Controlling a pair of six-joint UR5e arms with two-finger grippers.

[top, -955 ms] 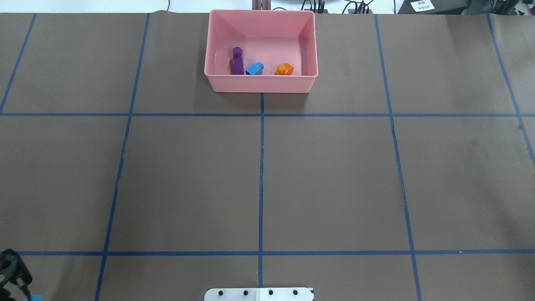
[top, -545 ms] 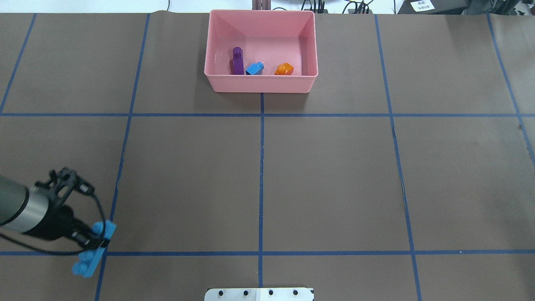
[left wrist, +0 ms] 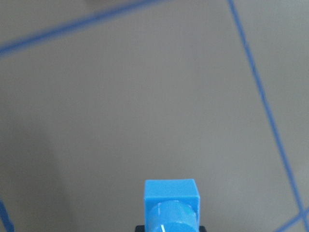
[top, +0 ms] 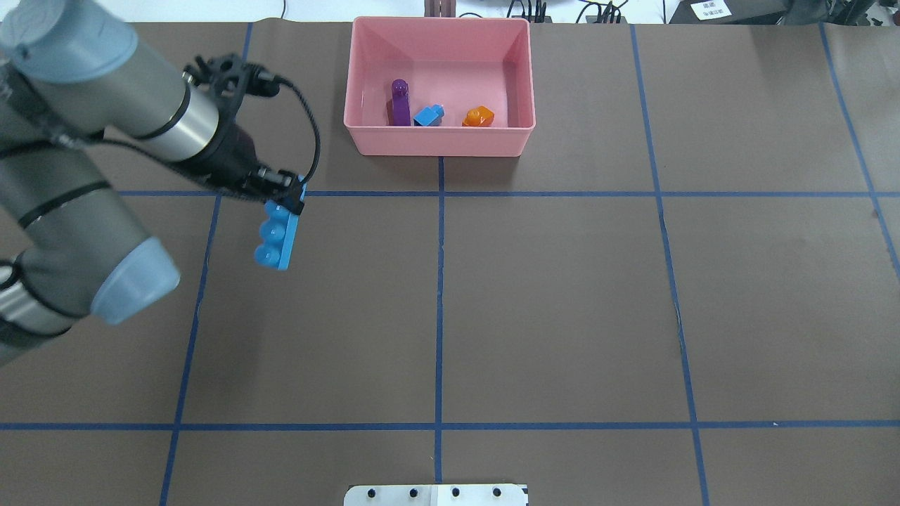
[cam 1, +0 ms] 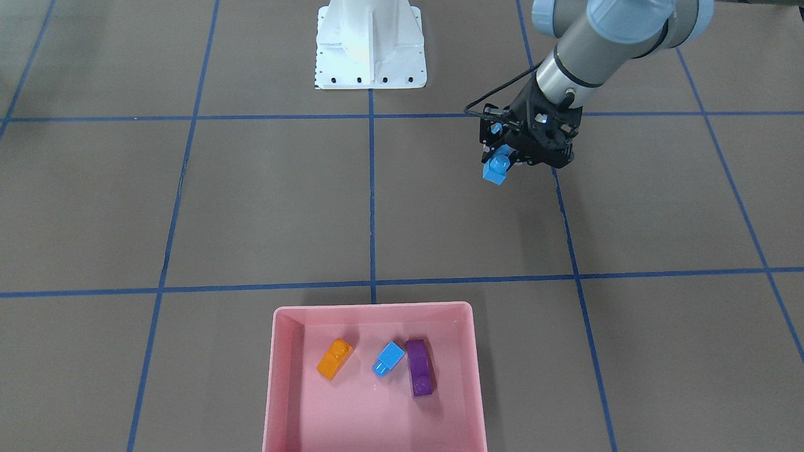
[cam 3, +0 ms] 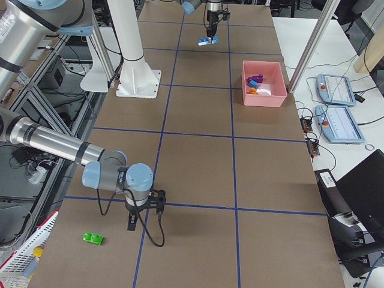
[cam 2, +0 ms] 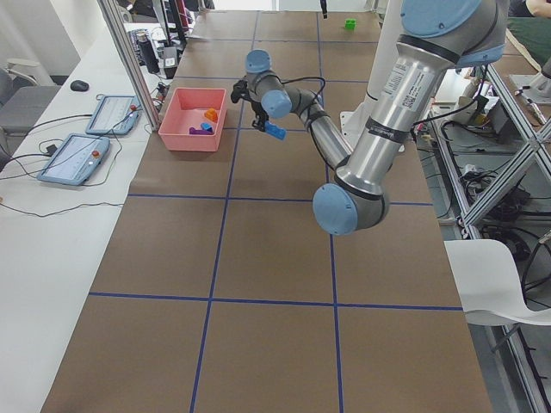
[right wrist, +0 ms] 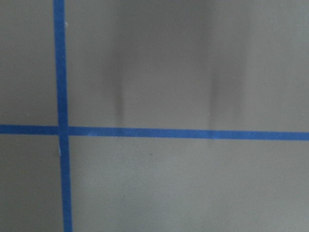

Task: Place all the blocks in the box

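Observation:
My left gripper (top: pixel 285 197) is shut on one end of the long blue brick (top: pixel 276 239), which hangs above the table to the left of and nearer me than the pink box (top: pixel 439 144). The brick also shows in the front view (cam 1: pixel 496 168) and the left wrist view (left wrist: pixel 171 203). In the box lie the purple brick (top: pixel 400 105), the small blue brick (top: pixel 429 115) and the orange brick (top: pixel 479 117). The green brick (cam 3: pixel 92 239) lies on the table close to my right gripper (cam 3: pixel 132 225), which hangs low over the table; it is open.
Blue tape lines (top: pixel 439 295) divide the brown table into squares. The white robot base (cam 1: pixel 370 50) stands at the table's near edge. The right wrist view holds only table and a tape crossing (right wrist: pixel 62 129).
My left arm has swung from the near left corner forward and to the right toward the box, carrying the long blue brick. The bricks in the box have not moved.

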